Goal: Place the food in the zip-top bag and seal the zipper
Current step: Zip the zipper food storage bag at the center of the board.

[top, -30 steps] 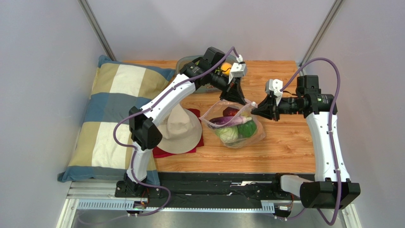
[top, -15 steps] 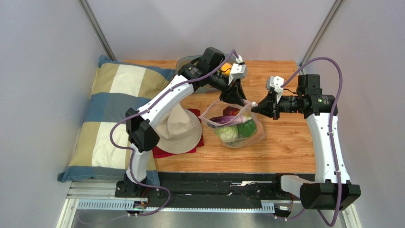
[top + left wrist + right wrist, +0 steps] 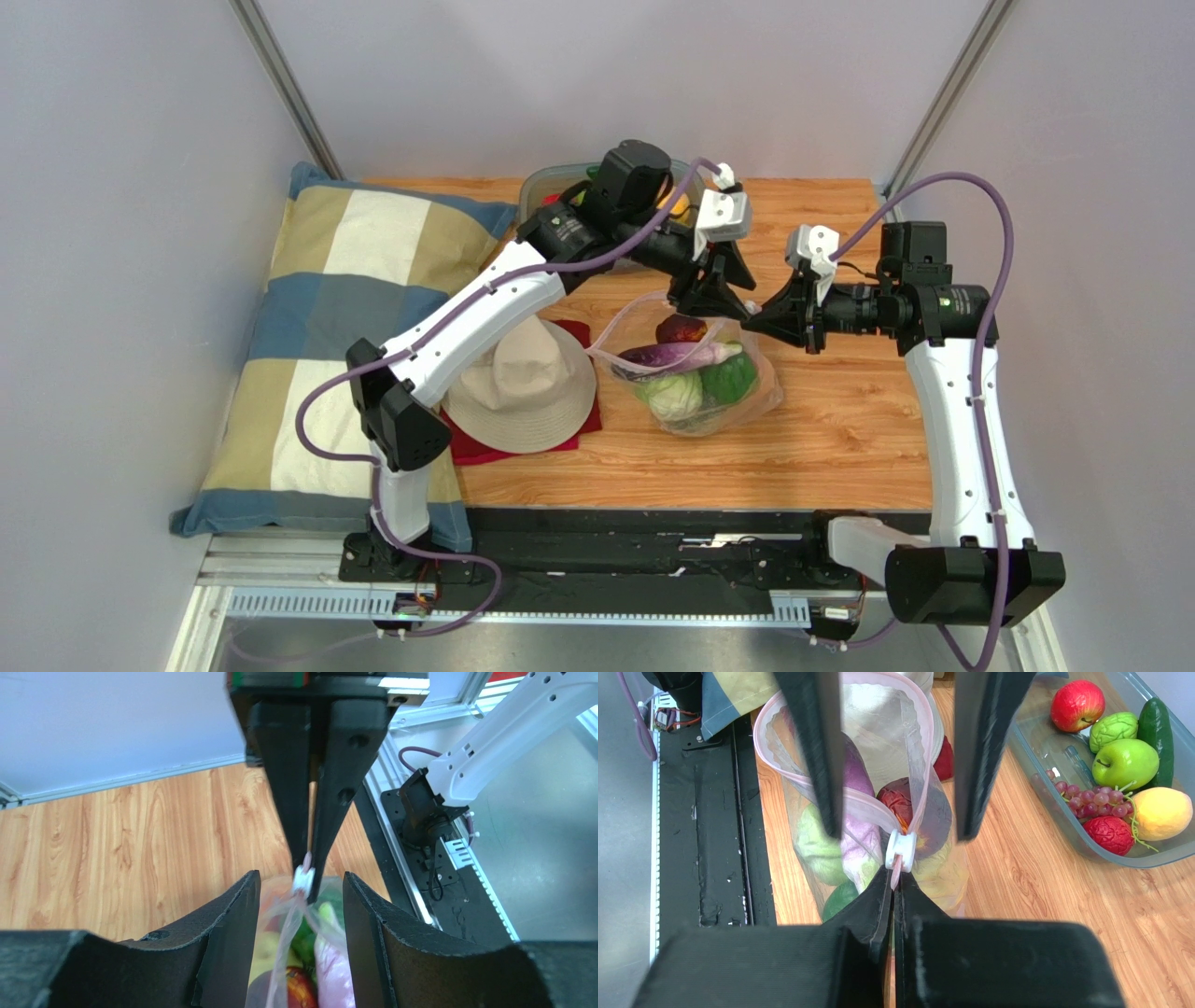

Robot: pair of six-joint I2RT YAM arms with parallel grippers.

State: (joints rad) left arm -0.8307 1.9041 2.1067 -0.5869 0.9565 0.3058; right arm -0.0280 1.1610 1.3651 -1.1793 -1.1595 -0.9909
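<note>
The clear zip-top bag (image 3: 753,399) lies mid-table holding the food (image 3: 683,391): purple eggplant (image 3: 854,777), cabbage (image 3: 814,848), a reddish peach (image 3: 901,801) and a green pepper (image 3: 838,897). Its pink zipper (image 3: 924,749) stands open in a loop. My right gripper (image 3: 894,876) is shut on the zipper's end, right behind the white slider (image 3: 901,851). My left gripper (image 3: 300,878) is open, its fingers (image 3: 816,749) straddling the bag's mouth near the slider without touching it. From above, the two grippers (image 3: 718,297) (image 3: 759,321) meet tip to tip over the bag's right end.
A grey bowl (image 3: 1046,777) with an apple, grapes, lemon and other fruit stands at the table's far side, half behind the left arm. A beige hat (image 3: 526,385) on a red cloth lies left of the bag. A checked pillow (image 3: 330,322) fills the left edge.
The left gripper let go of the bag's rim, opened, and moved right toward the slider. The right gripper shut on the zipper's end and rose slightly.
</note>
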